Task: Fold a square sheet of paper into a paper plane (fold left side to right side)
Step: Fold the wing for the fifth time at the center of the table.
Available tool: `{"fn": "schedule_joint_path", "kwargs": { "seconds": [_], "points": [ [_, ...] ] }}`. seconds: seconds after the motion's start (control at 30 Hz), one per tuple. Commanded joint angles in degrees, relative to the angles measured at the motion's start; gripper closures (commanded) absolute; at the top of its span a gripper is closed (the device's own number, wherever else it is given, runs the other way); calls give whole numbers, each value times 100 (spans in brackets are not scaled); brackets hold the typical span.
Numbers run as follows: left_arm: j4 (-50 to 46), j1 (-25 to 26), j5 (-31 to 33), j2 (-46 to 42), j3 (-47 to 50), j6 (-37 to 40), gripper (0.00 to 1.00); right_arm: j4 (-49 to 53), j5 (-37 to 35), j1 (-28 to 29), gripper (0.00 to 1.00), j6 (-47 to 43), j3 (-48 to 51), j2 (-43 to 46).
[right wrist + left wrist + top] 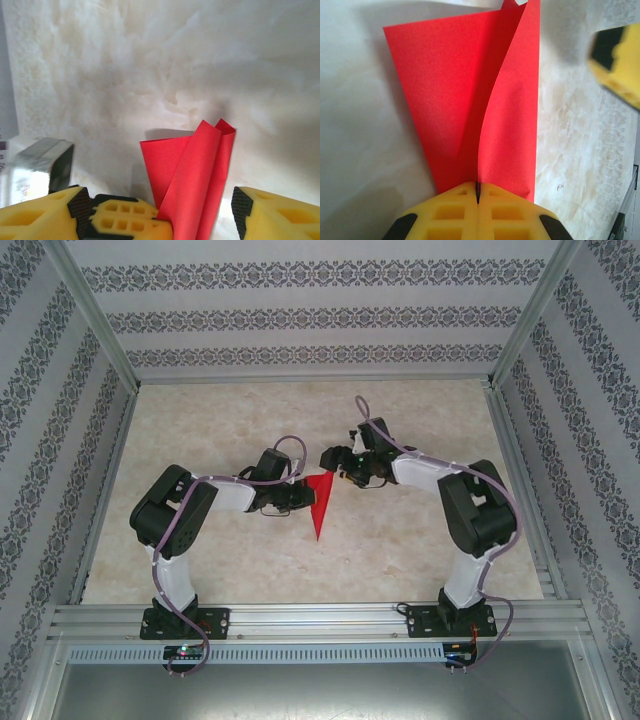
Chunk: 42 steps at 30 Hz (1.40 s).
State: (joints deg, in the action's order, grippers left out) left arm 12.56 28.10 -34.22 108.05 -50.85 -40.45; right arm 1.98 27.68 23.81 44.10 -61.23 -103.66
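Note:
The square sheet of paper (320, 505) is bright red and folded to a narrow pointed shape, its tip toward the near edge of the table. In the left wrist view the paper (450, 90) lies partly flat, with one flap curving up along a centre crease. My left gripper (303, 498) is shut on that raised fold, its yellow tips (477, 192) pressed together over the edge. My right gripper (335, 472) hovers at the paper's wide far end. It stands open (161, 210), with the paper (195, 170) and the left gripper's fingers (132, 220) between its pads.
The marble-patterned table (420, 540) is ringed by an aluminium frame (300, 620) and patterned walls. One yellow finger of the right gripper (615, 60) shows blurred at the upper right of the left wrist view. A blurred grey block (40, 160) sits at the left of the right wrist view.

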Motion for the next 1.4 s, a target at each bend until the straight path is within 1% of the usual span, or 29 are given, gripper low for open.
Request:
{"fn": "schedule_joint_path", "kwargs": {
  "seconds": [0.0, 0.03, 0.1, 0.2, 0.3, 0.37, 0.4, 0.6, 1.37],
  "points": [
    [-148, -41, 162, 74, 145, 143, 100, 25, -156, -9, 27, -128, 335, 399],
    [-163, -41, 170, 75, 146, 158, 100, -61, -90, 16, 34, -90, 426, 431],
    [-199, -41, 203, 68, 122, 168, 100, -303, 61, 101, 54, 32, 599, 441],
    [-261, -41, 249, 59, 119, 190, 100, -505, 116, 248, 77, 142, 701, 347],
    [-319, -40, 308, 33, 126, 198, 100, -593, 172, 364, 94, 169, 623, 143],
    [-350, -41, 329, 14, 135, 213, 100, -640, 193, 419, 99, 178, 557, 21],
    [-359, -39, 337, -2, 140, 213, 100, -646, 172, 430, 100, 170, 516, -38],
    [-427, -41, 406, -35, 149, 217, 100, -591, 128, 468, 100, 90, 339, -367],
    [-632, -35, 624, -39, 203, 309, 100, -279, 74, 475, 100, -155, 94, -870]
  ]
}}
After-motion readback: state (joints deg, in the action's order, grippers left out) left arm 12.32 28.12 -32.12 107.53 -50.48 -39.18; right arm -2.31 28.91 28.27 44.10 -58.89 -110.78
